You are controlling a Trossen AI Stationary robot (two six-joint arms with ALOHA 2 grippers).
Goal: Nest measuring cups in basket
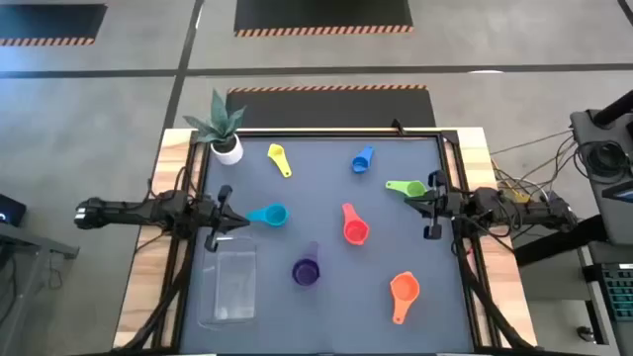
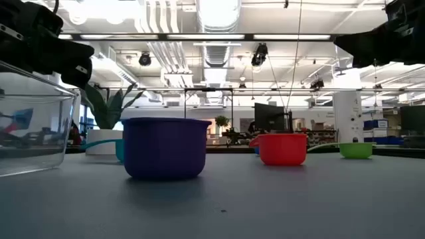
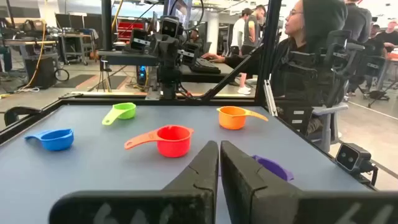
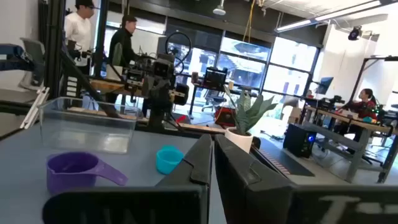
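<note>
Seven measuring cups lie apart on the dark mat: yellow [image 1: 279, 158], blue [image 1: 362, 160], green [image 1: 404, 188], teal [image 1: 267, 215], red [image 1: 353, 225], purple [image 1: 307, 267] and orange [image 1: 403, 294]. Each rests on its base. The clear basket [image 1: 229, 284] stands at the near left with nothing in it. My left gripper [image 1: 232, 218] is shut and hovers at the mat's left edge, just left of the teal cup and beyond the basket. My right gripper [image 1: 425, 203] is shut and hovers at the right edge, beside the green cup. Neither touches anything.
A small white pot with a spiky green plant [image 1: 224, 133] stands at the mat's far left corner. A raised black frame [image 1: 450, 148] runs around the mat. People sit and stand at desks beyond the table [image 3: 311, 50].
</note>
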